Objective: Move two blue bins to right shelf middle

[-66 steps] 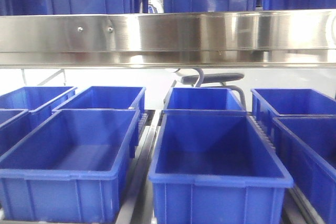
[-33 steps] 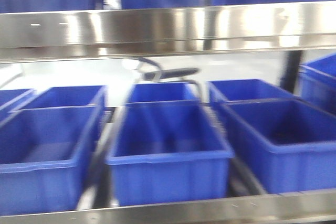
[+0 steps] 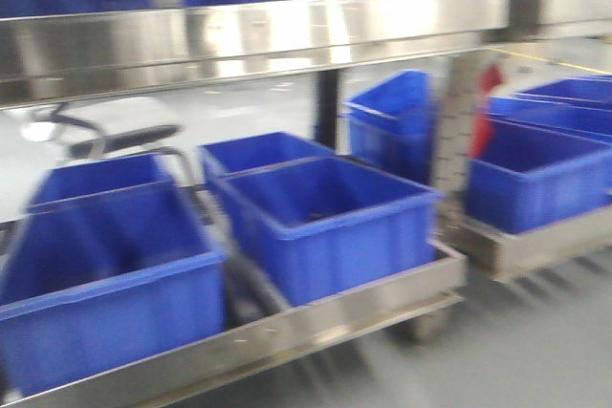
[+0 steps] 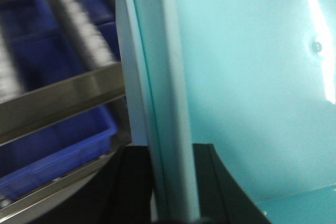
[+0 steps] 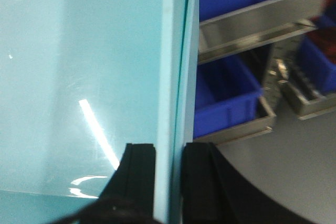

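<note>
A pale cyan-blue bin (image 4: 252, 77) fills the left wrist view. Its thick rim runs up between the black fingers of my left gripper (image 4: 170, 153), which is shut on that wall. The right wrist view shows the same smooth cyan plastic (image 5: 79, 51), with my right gripper (image 5: 169, 150) shut on the opposite wall. Each held wall shows two close layers. I cannot tell whether that is two blue bins nested or one bin. Neither the bins nor the grippers appear in the blurred front view.
Dark royal-blue bins (image 3: 325, 217) (image 3: 105, 274) sit on a steel shelf under a steel shelf lip (image 3: 249, 35), with a dark upright post (image 3: 325, 107) behind. A second shelf unit (image 3: 535, 241) at right holds more dark bins (image 3: 535, 174). Grey floor (image 3: 535, 351) lies below.
The front view has swept right: the dark bins slid left across the picture, and the post, the second shelf unit and the floor came into view.
</note>
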Action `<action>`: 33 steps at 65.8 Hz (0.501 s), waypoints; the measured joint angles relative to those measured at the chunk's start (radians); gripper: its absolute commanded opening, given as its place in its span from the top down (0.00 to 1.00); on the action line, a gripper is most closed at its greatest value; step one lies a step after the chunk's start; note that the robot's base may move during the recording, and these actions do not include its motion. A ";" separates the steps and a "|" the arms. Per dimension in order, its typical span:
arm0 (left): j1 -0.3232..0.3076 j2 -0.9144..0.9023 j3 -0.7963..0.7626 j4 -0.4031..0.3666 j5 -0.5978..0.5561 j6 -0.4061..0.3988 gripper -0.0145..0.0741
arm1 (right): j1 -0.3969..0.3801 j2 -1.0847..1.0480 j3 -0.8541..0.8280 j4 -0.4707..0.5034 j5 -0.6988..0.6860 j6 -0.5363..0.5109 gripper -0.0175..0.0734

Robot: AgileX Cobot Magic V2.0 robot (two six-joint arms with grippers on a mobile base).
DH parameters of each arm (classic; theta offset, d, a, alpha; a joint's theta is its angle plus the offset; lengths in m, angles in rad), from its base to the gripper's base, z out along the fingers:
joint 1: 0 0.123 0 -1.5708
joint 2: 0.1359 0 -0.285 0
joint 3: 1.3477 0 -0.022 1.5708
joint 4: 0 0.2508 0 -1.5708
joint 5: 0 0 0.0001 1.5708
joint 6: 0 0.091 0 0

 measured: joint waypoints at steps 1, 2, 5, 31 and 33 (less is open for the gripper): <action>0.000 0.000 0.000 0.000 0.000 0.000 0.96 | 0.000 0.000 0.000 0.000 0.000 0.000 0.99; 0.000 0.000 0.000 0.000 0.000 0.000 0.96 | 0.000 0.000 0.000 0.000 -0.002 0.000 0.99; 0.000 0.000 0.000 0.000 0.000 0.000 0.96 | 0.000 0.000 0.000 0.000 -0.002 0.000 0.99; 0.000 0.000 0.000 0.000 0.000 -0.002 0.96 | 0.000 0.000 0.000 0.000 -0.003 0.000 0.99; 0.000 0.000 0.000 0.000 0.000 -0.002 0.96 | 0.000 0.000 0.000 0.000 -0.003 0.000 0.99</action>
